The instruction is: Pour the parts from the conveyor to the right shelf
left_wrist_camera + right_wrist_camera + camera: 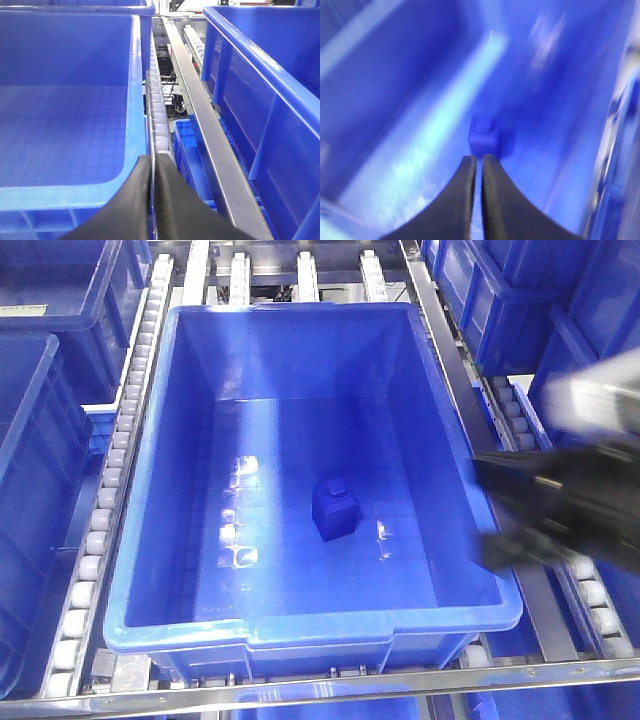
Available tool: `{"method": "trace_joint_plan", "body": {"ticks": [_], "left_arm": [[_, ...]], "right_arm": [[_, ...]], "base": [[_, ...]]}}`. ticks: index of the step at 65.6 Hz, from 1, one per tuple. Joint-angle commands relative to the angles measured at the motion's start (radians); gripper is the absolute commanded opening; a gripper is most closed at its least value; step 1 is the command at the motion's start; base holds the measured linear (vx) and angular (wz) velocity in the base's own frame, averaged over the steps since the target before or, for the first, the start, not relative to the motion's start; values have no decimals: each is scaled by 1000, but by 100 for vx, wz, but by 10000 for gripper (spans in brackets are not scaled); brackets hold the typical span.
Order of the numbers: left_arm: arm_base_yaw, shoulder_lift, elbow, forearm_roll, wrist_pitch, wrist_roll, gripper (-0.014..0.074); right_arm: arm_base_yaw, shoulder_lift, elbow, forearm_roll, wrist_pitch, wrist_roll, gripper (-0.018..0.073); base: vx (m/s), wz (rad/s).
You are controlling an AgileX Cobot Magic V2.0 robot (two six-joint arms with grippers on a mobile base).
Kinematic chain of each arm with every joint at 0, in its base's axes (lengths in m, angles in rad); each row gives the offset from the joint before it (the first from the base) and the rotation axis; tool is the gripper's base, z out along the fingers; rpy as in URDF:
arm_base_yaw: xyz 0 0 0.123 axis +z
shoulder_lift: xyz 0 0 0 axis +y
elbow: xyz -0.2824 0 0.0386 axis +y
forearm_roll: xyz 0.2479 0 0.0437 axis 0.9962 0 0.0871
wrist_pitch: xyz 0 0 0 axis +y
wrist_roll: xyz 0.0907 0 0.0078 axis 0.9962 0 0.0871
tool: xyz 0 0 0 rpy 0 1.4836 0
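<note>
- Our right arm [570, 490] is only a dark smear at the right edge of the front view, so we cannot make out its shape there.
- The right wrist view is blurry too. We can just see the small blue block [484, 136] as a fuzzy lump in front of the tool.
- Other blue crates at the left and right sides of the front view are cut off by the picture edges.
- The shelf [440, 320] is a shiny steel frame with rows of little white rollers [108, 500]. A big blue crate [150, 570] sits on the rollers in the middle.
- The small blue block [335, 510] stands upright on the grid floor of that crate, near the middle, with its little knob on top. Nothing touches it.
- Our right tool [479, 165] has its two black fingers pressed almost together, with only a thin gap. It holds nothing and points down at the block.
- Our left tool [152, 170] is also pressed together and holds nothing. It hangs over a roller rail [157, 105] between two blue crates.
</note>
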Motion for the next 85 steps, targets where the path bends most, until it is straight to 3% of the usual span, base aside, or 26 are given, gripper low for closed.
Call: {"method": "trace_joint_plan", "body": {"ticks": [1, 8, 24, 55, 69, 85], "left_arm": [[3, -12, -19, -8, -72, -8, -6], [3, -12, -19, -8, -72, -8, -6], [3, -12, -19, -8, -72, -8, -6], [3, -12, -19, -8, -72, -8, -6], [3, -12, -19, -8, -72, -8, -6], [3, -12, -19, -8, -72, -8, -6]], "right_arm": [[-4, -119, 43, -92, -102, 96, -7], [-4, -256, 118, -178, -98, 163, -6], [-4, -482, 213, -171, -42, 78, -5], [-9, -513, 228, -170, -53, 78, -5], [-225, -635, 391, -19, -158, 78, -5], [-457, -863, 605, -36, -142, 78, -5]], "base": [[0, 0], [0, 0], [0, 0], [0, 0], [0, 0], [0, 0]]}}
